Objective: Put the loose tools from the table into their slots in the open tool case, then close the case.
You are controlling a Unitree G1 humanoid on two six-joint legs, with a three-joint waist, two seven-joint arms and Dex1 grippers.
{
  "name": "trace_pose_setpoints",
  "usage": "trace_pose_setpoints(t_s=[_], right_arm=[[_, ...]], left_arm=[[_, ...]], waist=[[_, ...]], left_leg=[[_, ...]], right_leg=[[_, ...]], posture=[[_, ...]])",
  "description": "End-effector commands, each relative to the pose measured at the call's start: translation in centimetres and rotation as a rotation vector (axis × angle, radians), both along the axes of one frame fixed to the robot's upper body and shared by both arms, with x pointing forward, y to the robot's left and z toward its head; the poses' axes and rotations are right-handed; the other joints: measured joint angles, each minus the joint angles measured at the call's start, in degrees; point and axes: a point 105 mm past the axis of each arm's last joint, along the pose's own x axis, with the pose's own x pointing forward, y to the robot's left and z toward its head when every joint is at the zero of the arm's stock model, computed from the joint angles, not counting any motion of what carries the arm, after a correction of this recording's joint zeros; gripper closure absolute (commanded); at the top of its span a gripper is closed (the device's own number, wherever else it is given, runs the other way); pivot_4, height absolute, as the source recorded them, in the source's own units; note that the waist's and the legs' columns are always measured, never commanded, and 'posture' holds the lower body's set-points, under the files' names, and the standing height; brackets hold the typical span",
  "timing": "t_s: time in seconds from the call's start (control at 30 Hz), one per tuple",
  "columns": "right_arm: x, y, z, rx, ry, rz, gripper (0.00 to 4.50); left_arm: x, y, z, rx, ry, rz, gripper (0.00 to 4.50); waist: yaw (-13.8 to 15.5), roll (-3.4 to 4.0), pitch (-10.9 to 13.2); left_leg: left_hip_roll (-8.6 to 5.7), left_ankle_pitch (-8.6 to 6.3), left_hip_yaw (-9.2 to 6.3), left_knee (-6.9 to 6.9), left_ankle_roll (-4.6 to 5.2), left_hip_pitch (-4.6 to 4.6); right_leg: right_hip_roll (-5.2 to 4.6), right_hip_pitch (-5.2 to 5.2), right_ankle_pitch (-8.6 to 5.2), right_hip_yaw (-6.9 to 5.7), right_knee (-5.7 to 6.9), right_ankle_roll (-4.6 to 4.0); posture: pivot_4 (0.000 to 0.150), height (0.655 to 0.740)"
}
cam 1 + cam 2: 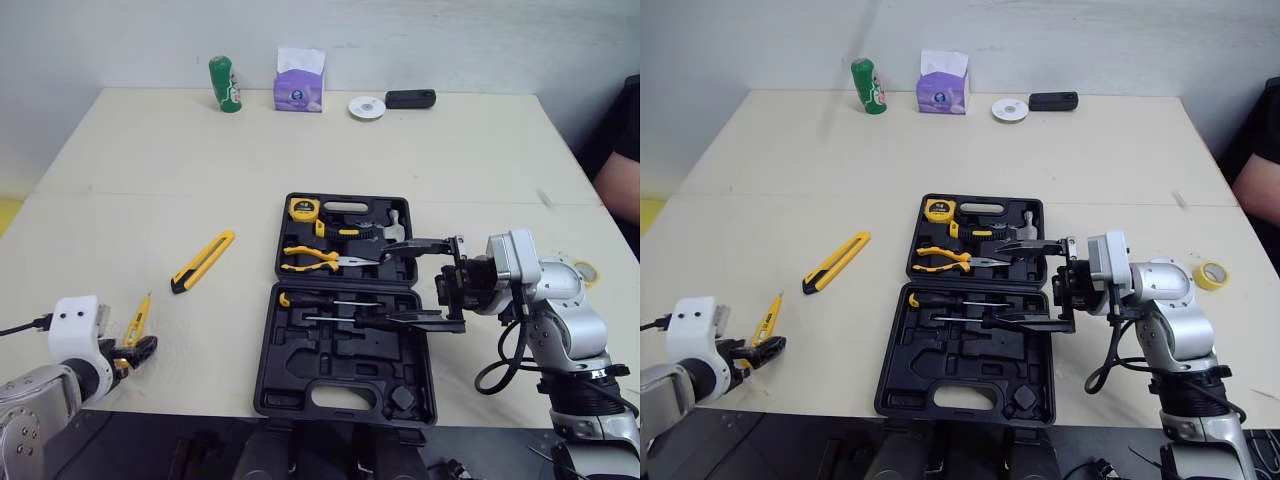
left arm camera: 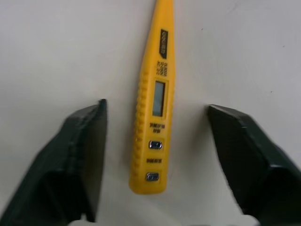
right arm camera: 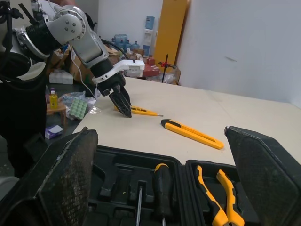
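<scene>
A yellow tester pen [image 2: 155, 113] lies on the table near the front left corner. My left gripper [image 1: 140, 352] is open with a finger on each side of the pen's blunt end, not touching it. A yellow and black utility knife [image 1: 203, 261] lies loose left of the case. The black tool case [image 1: 345, 385] sits open at the table's middle front, holding a tape measure [image 1: 303, 208], pliers [image 1: 315, 260], a hammer [image 1: 385, 225] and screwdrivers [image 1: 330, 303]. My right gripper [image 1: 375, 287] hangs open over the case's right side, holding nothing.
Along the far edge stand a green can [image 1: 225, 84], a purple tissue box [image 1: 300, 80], a white disc [image 1: 367, 107] and a black device [image 1: 410, 98]. A yellow tape roll [image 1: 1211, 273] lies by my right arm. A person [image 1: 620, 170] sits at the right edge.
</scene>
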Motion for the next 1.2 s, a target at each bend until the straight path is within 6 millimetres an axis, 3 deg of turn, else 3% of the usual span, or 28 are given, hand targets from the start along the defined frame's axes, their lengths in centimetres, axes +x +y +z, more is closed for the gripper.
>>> trace_pose_setpoints(t_s=[0.03, 0.17, 0.47, 0.6, 0.7, 0.83, 0.93, 1.07, 1.2], right_arm=[[-0.1, -0.8, -0.1, -0.001, -0.028, -0.013, 0.0], [0.0, -1.1, -0.5, -0.005, -0.027, -0.024, 0.0], [0.0, -2.3, -1.7, -0.026, -0.016, -0.056, 0.0], [0.3, -3.1, -1.8, -0.037, -0.031, -0.086, 0.0], [0.7, -4.0, -1.8, -0.061, -0.053, -0.118, 0.0], [1.4, -4.7, -0.9, -0.086, -0.07, -0.18, 0.0], [1.7, -5.1, -0.6, -0.107, -0.069, -0.208, 0.0], [1.7, -5.9, -0.5, -0.135, -0.061, -0.252, 0.0], [1.6, -6.5, -0.5, -0.144, -0.062, -0.289, 0.0]], left_arm=[[-0.4, 0.8, -1.3, -0.005, 0.05, 0.027, 2.63], [-0.6, 1.1, -1.8, -0.006, 0.059, 0.04, 3.97], [-1.1, 2.3, -1.1, 0.018, 0.009, 0.09, 3.97], [0.1, 2.0, 3.0, 0.095, -0.227, -0.028, 3.97], [0.0, 1.7, 4.8, 0.163, -0.332, -0.126, 3.97], [0.7, -1.6, 9.2, 0.211, -0.538, -0.453, 3.97], [1.1, -4.0, 10.9, 0.176, -0.607, -0.652, 3.97], [2.1, -8.3, 12.0, 0.102, -0.588, -0.979, 3.97], [2.0, -12.2, 11.7, 0.09, -0.469, -1.281, 3.97]], waist=[[0.0, 0.01, 0.0], [0.0, 0.06, 0.0], [-0.2, 0.08, 0.0], [-0.2, 0.02, 0.0], [-0.1, -0.04, 0.0], [-0.1, -0.08, 0.1], [0.1, -0.07, 0.1], [0.0, -0.07, 0.1], [-0.1, -0.06, 0.1]], left_leg=[[0.0, 0.0, 0.01, -0.01, 0.0, 0.01], [0.0, 0.0, 0.04, -0.02, 0.01, 0.01], [0.04, -0.02, 0.08, -0.04, 0.01, 0.06], [0.12, -0.04, 0.08, -0.03, -0.04, 0.04], [0.12, -0.11, 0.09, 0.0, -0.02, -0.05], [0.12, -0.2, 0.16, 0.01, 0.04, -0.09], [0.12, -0.2, 0.13, 0.01, 0.05, -0.11], [0.12, -0.2, 0.15, 0.0, 0.07, -0.13], [0.11, -0.01, 0.18, 0.0, 0.39, -0.14]], right_leg=[[0.0, 0.0, 0.0, 0.01, 0.0, 0.0], [-0.01, -0.02, 0.0, 0.03, 0.0, 0.0], [0.01, -0.02, 0.0, 0.06, 0.0, 0.0], [0.07, -0.05, 0.0, 0.07, -0.02, -0.04], [0.06, -0.09, 0.0, 0.06, -0.11, -0.05], [0.05, -0.08, 0.01, 0.07, -0.27, -0.04], [0.02, -0.07, 0.02, 0.04, -0.3, -0.04], [0.05, -0.06, 0.02, 0.02, -0.32, -0.03], [0.09, -0.05, 0.03, 0.01, -0.31, -0.01]], posture=[[0.15, 0.74], [0.15, 0.74], [0.15, 0.74], [0.15, 0.74], [0.15, 0.74], [0.15, 0.74], [0.15, 0.74], [0.15, 0.74], [0.15, 0.74]])
